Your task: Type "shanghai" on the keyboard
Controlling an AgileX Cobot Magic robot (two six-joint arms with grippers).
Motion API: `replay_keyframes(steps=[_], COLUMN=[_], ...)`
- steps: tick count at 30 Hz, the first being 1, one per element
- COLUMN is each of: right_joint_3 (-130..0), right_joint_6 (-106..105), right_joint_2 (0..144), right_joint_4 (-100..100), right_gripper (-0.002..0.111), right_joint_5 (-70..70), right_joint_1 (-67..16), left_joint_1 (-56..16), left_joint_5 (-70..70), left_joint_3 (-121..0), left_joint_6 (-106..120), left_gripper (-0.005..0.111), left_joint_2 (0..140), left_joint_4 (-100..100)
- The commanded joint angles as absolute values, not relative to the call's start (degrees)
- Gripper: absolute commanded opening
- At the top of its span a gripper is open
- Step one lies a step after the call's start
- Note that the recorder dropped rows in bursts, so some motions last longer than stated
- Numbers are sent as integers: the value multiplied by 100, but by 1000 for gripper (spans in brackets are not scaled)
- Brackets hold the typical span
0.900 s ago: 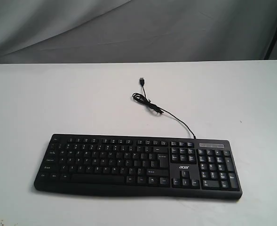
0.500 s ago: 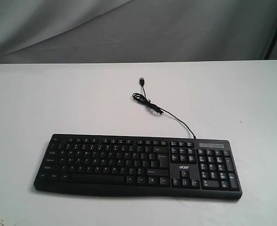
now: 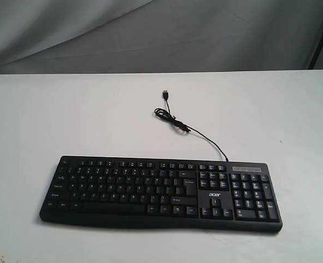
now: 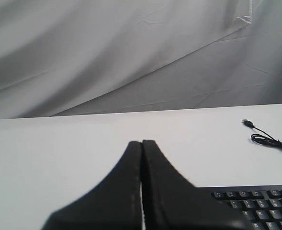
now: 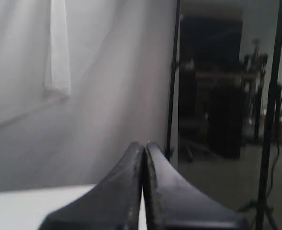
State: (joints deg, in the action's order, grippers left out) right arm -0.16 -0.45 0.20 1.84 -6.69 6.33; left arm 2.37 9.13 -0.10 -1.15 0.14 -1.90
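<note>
The wide black keyboard (image 3: pixel 160 193) with white legends and a number pad lies on the white table (image 3: pixel 68 115), near the front edge in the exterior view. Its thin black cable (image 3: pixel 191 130) runs back to a loose USB plug (image 3: pixel 165 94). Neither arm shows in the exterior view. In the left wrist view my left gripper (image 4: pixel 141 143) is shut with nothing in it, above the table, and a corner of the keyboard (image 4: pixel 258 206) and the cable (image 4: pixel 267 139) show beside it. My right gripper (image 5: pixel 144 143) is shut and empty, pointing past the table's edge.
A grey cloth backdrop (image 3: pixel 150 33) hangs behind the table. In the right wrist view, black stands (image 5: pixel 270 120) and dark furniture (image 5: pixel 212 86) are in the room beyond the table's edge.
</note>
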Motion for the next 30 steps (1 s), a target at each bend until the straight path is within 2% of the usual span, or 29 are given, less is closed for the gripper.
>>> replay_keyframes(steps=[1,5,7,11,18,25,30], right_joint_3=[0,0,0,-215,-2476,-5152,-6663], right_joint_6=[-74,461,1862,2944,3558,3643,3204], right_joint_2=[0,0,0,0,1630,4307,5970], right_joint_4=[176,176,268,559,1159,3759,5250], right_gripper=[0,0,0,0,0,0,0], right_joint_5=[-1982,-3410,-4127,-4386,-2332,-1222,885], right_joint_1=[681,681,681,681,681,681,644], left_joint_1=[200,200,200,200,200,200,200], left_joint_5=[879,879,879,879,879,879,879], left_joint_3=[0,0,0,0,0,0,0], left_joint_6=[-131,-131,-131,-131,-131,-131,-131], left_gripper=[0,0,0,0,0,0,0], left_joint_2=[0,0,0,0,0,0,0], left_joint_4=[-190,-190,-190,-190,-190,-190,-190])
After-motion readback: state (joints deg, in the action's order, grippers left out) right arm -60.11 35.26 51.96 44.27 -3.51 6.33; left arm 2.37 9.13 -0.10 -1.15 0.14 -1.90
